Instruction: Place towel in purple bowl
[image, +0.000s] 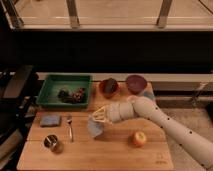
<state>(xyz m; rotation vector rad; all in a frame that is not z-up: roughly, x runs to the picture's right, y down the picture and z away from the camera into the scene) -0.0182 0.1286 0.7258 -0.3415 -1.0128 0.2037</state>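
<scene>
Jaws fully closed, towel (94, 128) pinched between, over table (110, 152) centre

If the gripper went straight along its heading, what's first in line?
The gripper, shut on the towel, points left: the fork comes first, then the blue pad. Height unclear; it may pass above them.

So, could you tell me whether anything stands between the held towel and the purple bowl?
Nothing visible blocks it. The gripper holds the towel mid-table; bare board leads to the purple bowl. The red-orange bowl sits just beside that line.
</scene>
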